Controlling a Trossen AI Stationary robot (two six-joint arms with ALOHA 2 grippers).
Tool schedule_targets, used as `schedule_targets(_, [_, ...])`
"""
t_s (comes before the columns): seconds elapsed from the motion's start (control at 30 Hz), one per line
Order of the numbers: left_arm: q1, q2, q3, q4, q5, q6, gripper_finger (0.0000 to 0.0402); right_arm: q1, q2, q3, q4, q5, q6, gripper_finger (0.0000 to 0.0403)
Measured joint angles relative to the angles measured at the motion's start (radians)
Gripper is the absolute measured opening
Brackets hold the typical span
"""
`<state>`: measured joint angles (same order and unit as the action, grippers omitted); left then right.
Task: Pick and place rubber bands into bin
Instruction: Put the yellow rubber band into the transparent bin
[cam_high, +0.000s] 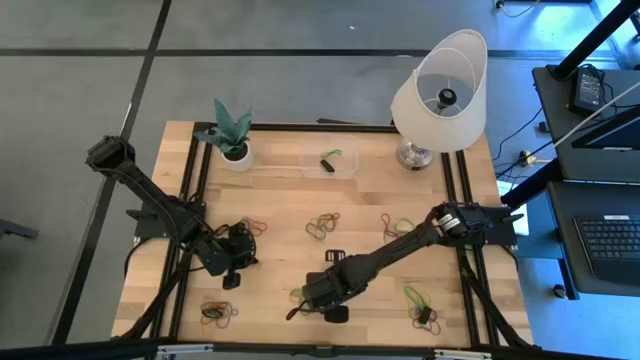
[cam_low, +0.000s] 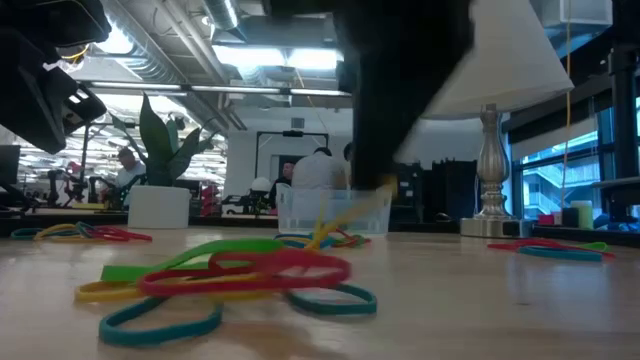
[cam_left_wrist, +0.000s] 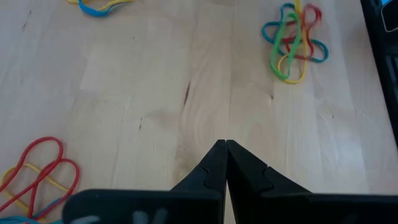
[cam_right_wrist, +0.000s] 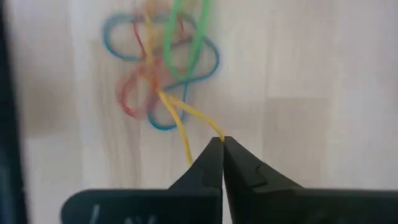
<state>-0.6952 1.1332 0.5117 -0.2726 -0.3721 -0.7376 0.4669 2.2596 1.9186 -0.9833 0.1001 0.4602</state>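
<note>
Rubber bands lie in small coloured clusters on the wooden table (cam_high: 380, 190), among them one (cam_high: 322, 228) at the middle and one (cam_high: 218, 312) near the front left. The clear bin (cam_high: 330, 160) stands at the far middle with a few bands inside. My right gripper (cam_right_wrist: 222, 142) is near the front middle (cam_high: 305, 295), shut on a yellow band (cam_right_wrist: 186, 118) of a blue, red and green cluster (cam_right_wrist: 161, 62). My left gripper (cam_left_wrist: 225, 146) is shut and holds nothing, at the left (cam_high: 232, 270) above bare wood. My right gripper pinches one end of the yellow band (cam_right_wrist: 214, 134) between its two fingertips, coming from above and pointing steeply down. The band runs slanting down from the fingertips, drawn out into two strands, to the cluster below, where its other end stays tangled.
A white lamp (cam_high: 440, 90) stands at the far right and a small white plant pot (cam_high: 236, 155) at the far left. A small black block (cam_high: 333, 255) lies near the right arm. More band clusters lie at the right (cam_high: 418, 300) and near the left gripper (cam_left_wrist: 292, 40).
</note>
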Motion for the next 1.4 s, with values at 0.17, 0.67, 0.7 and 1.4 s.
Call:
schedule_targets(0.17, [0.0, 0.0, 0.0, -0.001, 0.0, 0.0, 0.0002, 0.004, -0.069, 0.0, -0.074, 0.071, 0.064, 0.0002])
schedule_targets(0.67, [0.003, 0.0, 0.0, 0.0, 0.0, 0.003, 0.0003, 0.028, -0.262, 0.0, -0.045, 0.233, 0.057, 0.0001])
schedule_targets(0.7, [0.003, 0.0, 0.0, -0.003, -0.001, 0.012, 0.0004, 0.028, -0.271, 0.0, -0.046, 0.244, 0.057, 0.0001])
schedule_targets(1.4, [0.003, 0.0, 0.0, -0.005, -0.032, 0.139, 0.0003, -0.326, -0.294, 0.0, -0.053, 0.368, -0.201, 0.0])
